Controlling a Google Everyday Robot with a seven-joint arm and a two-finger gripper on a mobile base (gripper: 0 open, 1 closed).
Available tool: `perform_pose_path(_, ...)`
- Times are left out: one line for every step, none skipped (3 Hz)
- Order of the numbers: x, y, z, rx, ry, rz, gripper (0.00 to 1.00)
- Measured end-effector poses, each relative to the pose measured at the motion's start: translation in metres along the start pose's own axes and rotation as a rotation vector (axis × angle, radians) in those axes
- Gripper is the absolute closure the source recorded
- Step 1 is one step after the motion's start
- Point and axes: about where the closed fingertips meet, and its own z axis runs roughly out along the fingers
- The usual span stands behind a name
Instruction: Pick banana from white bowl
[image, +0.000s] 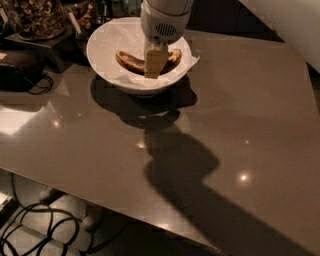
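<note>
The white bowl (107, 40), lined with crumpled white paper, stands at the back of the brown table. The banana (131, 61), yellow-brown with dark patches, is held curved above the bowl's middle. My gripper (155, 70) reaches down at a slant above the bowl and sits at the middle of the banana, covering that part. The banana's two ends show on either side of it. My white wrist (162, 20) is above the bowl's far rim.
A glass jar of nuts (37, 17) stands on a dark stand at the back left. A dark device with a cable (17, 70) lies at the left edge. The table's front edge (115, 205) runs diagonally, with cables on the floor (30, 240) below.
</note>
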Motion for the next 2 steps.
perform_pose_path(0.0074,0.023,0.0018,-0.031,0.0,0.053,1.0)
perform_pose_path(0.0074,0.023,0.0018,-0.031,0.0,0.053,1.0)
